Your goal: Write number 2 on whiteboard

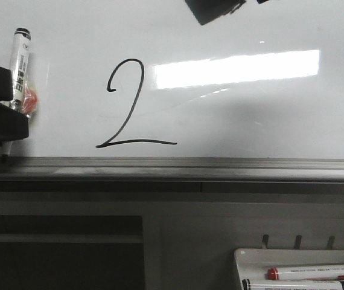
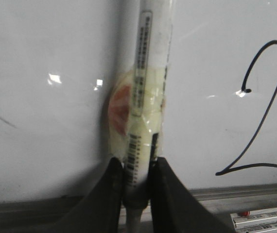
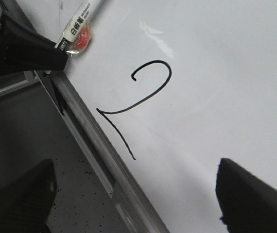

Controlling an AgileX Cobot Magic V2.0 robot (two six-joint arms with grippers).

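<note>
- Left end effector (image 1: 3, 112) pinches a white marker (image 1: 20, 66) upright, far left of the whiteboard (image 1: 268, 121).
- Number 2 (image 1: 127, 106), thin and black, sits left of centre above the grey rail (image 1: 220, 163).
- Marker tray (image 1: 305, 266) hangs lower right.
- Right end effector (image 3: 133, 194) is spread, apart from the board.

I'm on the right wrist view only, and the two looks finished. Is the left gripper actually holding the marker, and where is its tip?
Observer: The left wrist view shows the left gripper shut on the marker, a finger on each side of the barrel.
Operator: And the tip?
Observer: In the front view it points down, level with the grey rail, well left of the number 2. I can't tell if it touches anything.
Operator: Any spares nearby?
Observer: Yes. In the front view, a white tray below the rail, to the right, holds two spare markers.
</note>
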